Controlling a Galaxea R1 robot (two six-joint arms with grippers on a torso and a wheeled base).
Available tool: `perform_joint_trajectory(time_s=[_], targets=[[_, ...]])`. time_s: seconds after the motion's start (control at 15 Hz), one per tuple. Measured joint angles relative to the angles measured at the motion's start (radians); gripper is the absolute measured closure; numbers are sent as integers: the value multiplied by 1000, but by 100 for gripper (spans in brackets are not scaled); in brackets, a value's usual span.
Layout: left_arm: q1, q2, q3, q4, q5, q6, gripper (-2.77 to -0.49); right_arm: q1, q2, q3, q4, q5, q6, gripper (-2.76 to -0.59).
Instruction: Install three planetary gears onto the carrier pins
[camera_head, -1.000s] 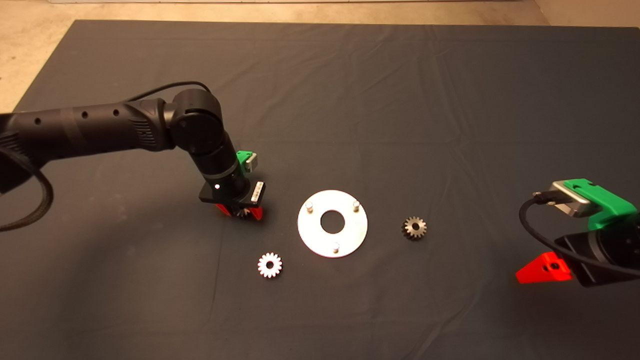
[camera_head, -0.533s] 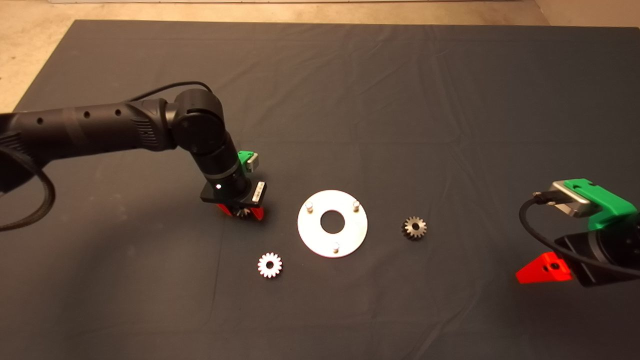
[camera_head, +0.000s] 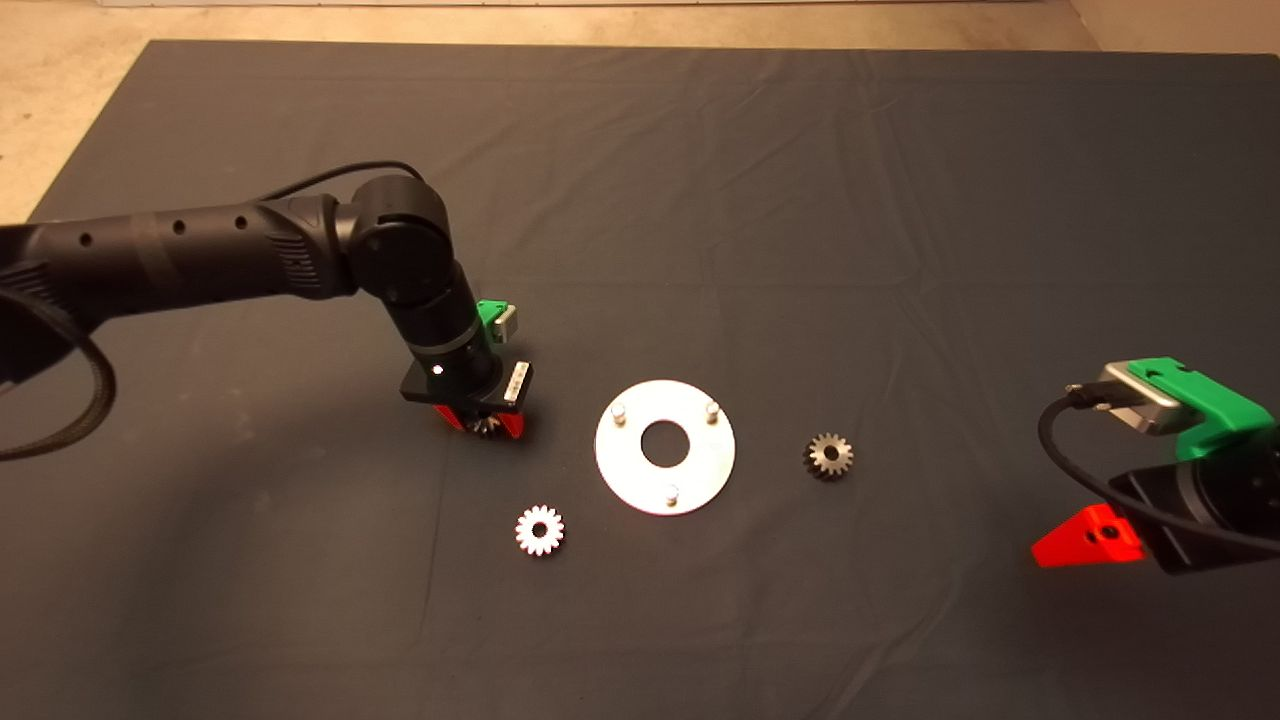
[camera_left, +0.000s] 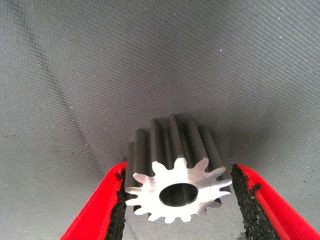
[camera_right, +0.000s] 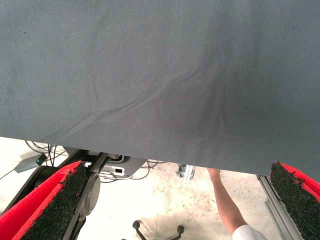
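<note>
Three planetary gears show in the head view. My left gripper (camera_head: 485, 427) stands just left of the carrier disc, shut on one gear (camera_head: 488, 428), which mostly hides under it. In the left wrist view that gear (camera_left: 180, 192) sits between the black pads (camera_left: 118, 200), its holed face toward the camera. A bright gear (camera_head: 540, 530) lies on the mat below and left of the shiny disc (camera_head: 630, 460). A darker gear (camera_head: 828, 456) lies to the disc's right. The three carrier pins (camera_head: 619, 411) stand bare on the disc. My right gripper (camera_head: 1085, 538) waits at the lower right edge, open.
The dark mat (camera_head: 800, 200) covers the table, with pale floor beyond its far and left edges. In the right wrist view the right gripper (camera_right: 177, 165) looks past the mat's edge at floor, cables, a metal frame and a person's arm (camera_right: 225, 200).
The left arm has shifted only slightly, and its gripper stays over the same gear. Nothing else has moved.
</note>
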Motion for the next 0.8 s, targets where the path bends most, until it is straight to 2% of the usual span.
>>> perform_joint_trajectory(time_s=[0.07,0.53,0.8], targets=[[0,7,-1,2,16,1,-124,0,0,0,0,0,0,-275],[-2,13,-29,-1,15,2,-122,0,1,0,0,-1,0,-275],[-3,14,-39,-7,15,3,-112,0,7,0,0,0,0,-275]])
